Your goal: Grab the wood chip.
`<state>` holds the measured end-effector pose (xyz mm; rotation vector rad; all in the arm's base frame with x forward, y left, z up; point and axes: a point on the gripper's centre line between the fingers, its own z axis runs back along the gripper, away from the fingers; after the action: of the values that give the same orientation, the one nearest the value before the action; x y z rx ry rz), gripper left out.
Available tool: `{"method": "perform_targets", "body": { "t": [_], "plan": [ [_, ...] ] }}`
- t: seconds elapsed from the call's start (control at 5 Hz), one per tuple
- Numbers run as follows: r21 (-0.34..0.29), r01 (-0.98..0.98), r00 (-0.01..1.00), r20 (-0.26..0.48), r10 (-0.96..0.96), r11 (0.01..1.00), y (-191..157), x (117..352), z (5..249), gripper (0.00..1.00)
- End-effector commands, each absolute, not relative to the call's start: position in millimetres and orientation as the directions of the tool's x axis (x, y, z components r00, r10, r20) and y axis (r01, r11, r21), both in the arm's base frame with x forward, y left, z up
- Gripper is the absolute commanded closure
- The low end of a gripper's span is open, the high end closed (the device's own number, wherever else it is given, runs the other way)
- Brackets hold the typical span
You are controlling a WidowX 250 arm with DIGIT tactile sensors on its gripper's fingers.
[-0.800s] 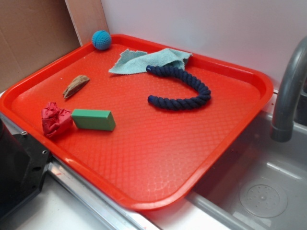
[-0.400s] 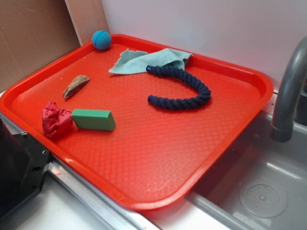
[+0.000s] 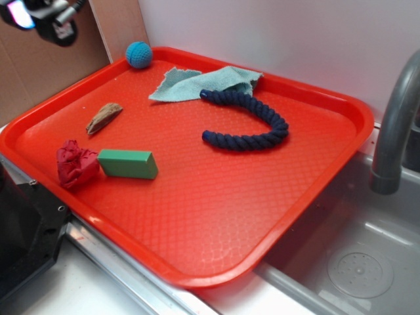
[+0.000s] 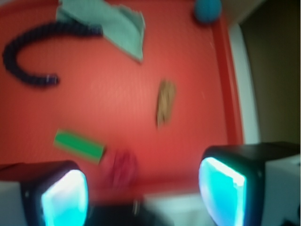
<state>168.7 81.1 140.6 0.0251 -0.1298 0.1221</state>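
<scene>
One wood chip (image 3: pixel 104 118) lies loose on tray (image 3: pixel 216 216) left side, btwn blue ball (image 3: pixel 138 54) & red cloth wad (image 3: pixel 77 164). Claw (image 4: pixel 141 188) high above, pads apart, holding nothing. Approach step; next needs descent w/ jaws straddling chip.

Red tray (image 3: pixel 315 190) set beside a sink, with six things laid on it.

The wood chip (image 3: pixel 104 117), red cloth wad (image 3: pixel 75 163) and green block (image 3: pixel 128 164) are seen near the left rim; a blue ball (image 3: pixel 138 54), teal cloth (image 3: pixel 197 82) and navy rope (image 3: pixel 252 118) are placed farther back.
</scene>
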Motion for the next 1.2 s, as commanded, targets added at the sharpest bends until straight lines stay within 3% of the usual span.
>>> {"method": "perform_targets", "body": {
  "t": [0.0, 0.4, 0.8, 1.0],
  "plan": [
    [0.053, -0.268, 0.961, 0.09, 0.263, 0.962, 133.2, 174.3, 102.7, 0.0],
    [0.053, -0.268, 0.961, 0.09, 0.263, 0.962, 133.2, 174.3, 102.7, 0.0],
    [0.097, -0.281, 0.96, 0.041, 0.278, 0.955, 92.6, 198.3, 19.8, 0.0],
    [0.074, -0.26, 0.965, 0.003, 0.261, 0.963, 94.8, 201.1, 4.7, 0.0]
  ]
}}
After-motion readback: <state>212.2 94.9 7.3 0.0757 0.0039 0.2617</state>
